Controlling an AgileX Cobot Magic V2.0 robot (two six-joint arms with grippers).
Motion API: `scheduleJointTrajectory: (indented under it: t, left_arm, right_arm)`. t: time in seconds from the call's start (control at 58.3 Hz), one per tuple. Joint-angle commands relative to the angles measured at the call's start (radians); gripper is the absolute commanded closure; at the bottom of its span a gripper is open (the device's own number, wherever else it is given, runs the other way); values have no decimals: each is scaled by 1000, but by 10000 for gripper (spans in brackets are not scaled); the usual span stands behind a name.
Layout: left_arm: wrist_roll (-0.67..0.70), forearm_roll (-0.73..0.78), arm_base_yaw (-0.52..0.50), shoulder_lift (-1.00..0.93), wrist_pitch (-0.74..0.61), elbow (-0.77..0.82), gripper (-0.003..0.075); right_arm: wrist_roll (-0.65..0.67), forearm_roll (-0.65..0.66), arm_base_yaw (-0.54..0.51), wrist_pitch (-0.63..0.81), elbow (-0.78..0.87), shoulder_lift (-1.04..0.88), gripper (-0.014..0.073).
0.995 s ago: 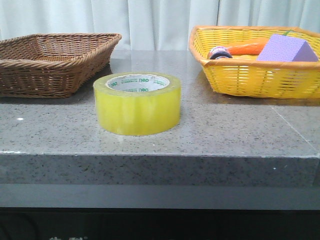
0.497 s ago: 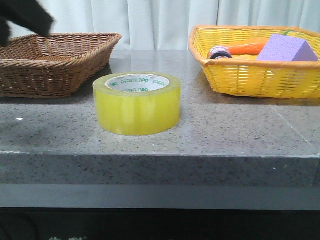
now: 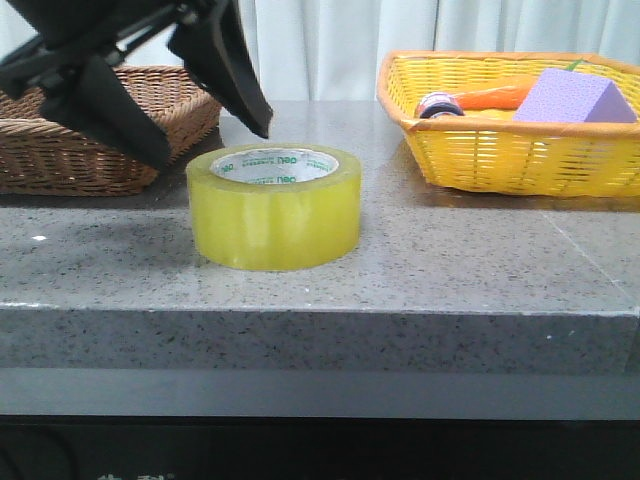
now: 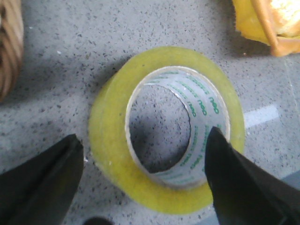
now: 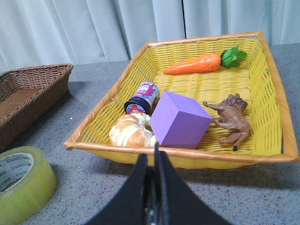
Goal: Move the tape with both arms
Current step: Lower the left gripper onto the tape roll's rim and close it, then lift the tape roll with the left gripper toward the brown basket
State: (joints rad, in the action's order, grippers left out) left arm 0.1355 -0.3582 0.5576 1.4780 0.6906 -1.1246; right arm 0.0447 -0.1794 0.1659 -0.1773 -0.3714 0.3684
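The tape is a wide yellow roll with a white core and green lettering, lying flat on the grey stone table. My left gripper hangs open just above and left of it, one finger over its far rim and the other off its left side. In the left wrist view the tape lies between my spread fingertips, with nothing gripped. My right gripper is shut and empty, hovering over the table in front of the yellow basket; the tape sits off to its side.
A brown wicker basket stands at the back left behind my left arm. The yellow basket at the back right holds a purple block, carrot, small dark roll, bread and toy lion.
My left arm has come in from the upper left and dropped toward the tape, fingers spread. The tape and baskets have not moved.
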Motion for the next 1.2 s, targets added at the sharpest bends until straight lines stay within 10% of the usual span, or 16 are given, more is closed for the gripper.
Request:
scheduleJointTrajectory:
  t: [0.0,0.326,0.669,1.184]
  left_arm:
    - [11,-28,5,3,-35,-50,185]
    - [11,-28,5,65,-31,-55,211]
    - [7,-28,5,65,-10,-56,598]
    - [6,34,5,-32,49,-212,624]
  right_arm:
    - [-5,4,-5,87,-29,2,715]
    - [-5,4,-5,89,-29,2,715]
    - [-5,4,-5,91,-29,2,715]
    - [-5,4,-5,91,-29,2,715]
